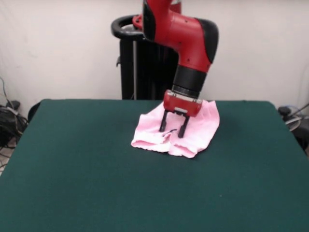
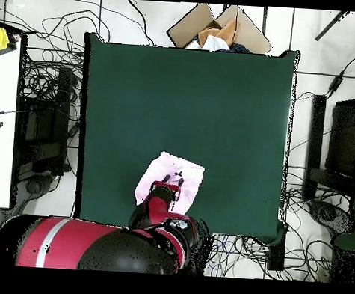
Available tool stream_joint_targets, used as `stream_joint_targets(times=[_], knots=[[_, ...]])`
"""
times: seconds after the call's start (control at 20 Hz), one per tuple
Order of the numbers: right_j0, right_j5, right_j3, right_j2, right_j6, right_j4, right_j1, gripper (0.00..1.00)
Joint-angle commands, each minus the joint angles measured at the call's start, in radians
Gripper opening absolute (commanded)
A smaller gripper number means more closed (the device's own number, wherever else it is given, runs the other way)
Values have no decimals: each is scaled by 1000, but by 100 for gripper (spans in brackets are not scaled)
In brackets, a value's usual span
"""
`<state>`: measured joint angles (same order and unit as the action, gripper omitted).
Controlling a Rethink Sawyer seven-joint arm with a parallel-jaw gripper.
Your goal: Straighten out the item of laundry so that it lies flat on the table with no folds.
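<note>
The item of laundry (image 1: 198, 126) is a small pale pink garment lying on the far middle of the dark green table (image 1: 96, 169). Its near edge is bunched into soft folds. A tiny dark bow (image 1: 169, 131) shows on it. My gripper (image 1: 172, 133) points down at a slant midway between the garment's left and right sides. It is open, with one black finger on each side of the bow and the tips at or just above the cloth. In the overhead view the laundry (image 2: 164, 170) lies near the table's (image 2: 213, 103) bottom edge, with the gripper (image 2: 171, 183) over its lower part.
An open cardboard box (image 2: 216, 28) sits just beyond the table's top edge in the overhead view. Cables (image 2: 42, 77) cover the floor around the table. A white bench (image 2: 0, 127) stands at the left and dark equipment (image 2: 347, 141) at the right.
</note>
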<state>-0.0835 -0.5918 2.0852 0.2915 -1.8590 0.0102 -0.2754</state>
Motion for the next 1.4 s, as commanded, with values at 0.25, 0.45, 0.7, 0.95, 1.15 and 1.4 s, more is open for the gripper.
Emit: stream_joint_targets(times=[0.25, 0.45, 0.7, 0.95, 1.15, 1.4], knots=[[24, -26, -185, -103, -165, -48, 55, 100], [-75, -104, -169, 11, -117, -143, 38, 100], [-106, -145, -167, 59, -108, -164, 24, 100], [-114, -197, -162, 59, -134, -186, 47, 100], [-107, -204, -157, 54, -133, -185, 48, 100], [-99, -114, -166, 47, -96, -180, 55, 100]])
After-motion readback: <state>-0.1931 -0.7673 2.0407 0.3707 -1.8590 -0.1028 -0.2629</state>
